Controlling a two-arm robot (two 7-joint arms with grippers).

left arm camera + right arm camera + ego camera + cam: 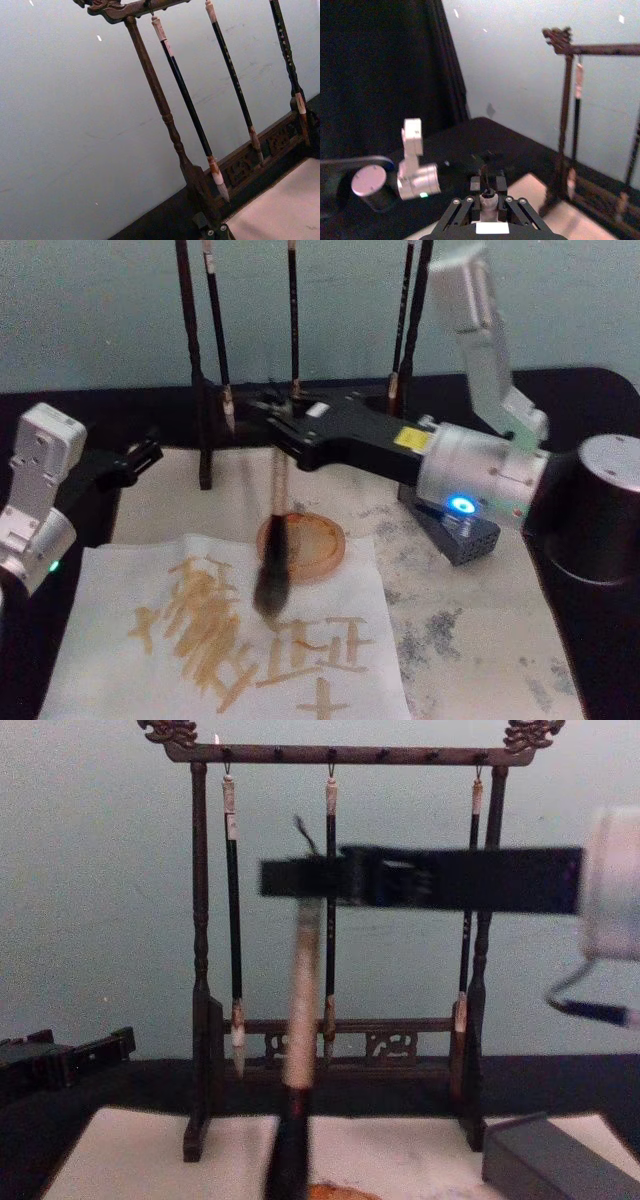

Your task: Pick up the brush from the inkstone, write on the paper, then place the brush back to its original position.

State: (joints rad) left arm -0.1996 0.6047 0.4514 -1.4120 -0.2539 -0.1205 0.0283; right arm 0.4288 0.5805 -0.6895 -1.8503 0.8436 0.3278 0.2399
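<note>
Marked paper [365,585], brush [272,575] upright in right end effector [275,427], orange inkstone [320,543] behind bristles.

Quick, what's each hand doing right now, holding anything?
Right hand: closed on the brush, over the paper.
Left hand: parked at the left; open.

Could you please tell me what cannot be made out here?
Chest view: the large grey-brown-bristled calligraphy brush, held in the right gripper, loses its bristles at the bottom edge.
Head view: blur hides whether its tip touches the off-white paper sheet.
The left gripper sits idle at far left.
</note>
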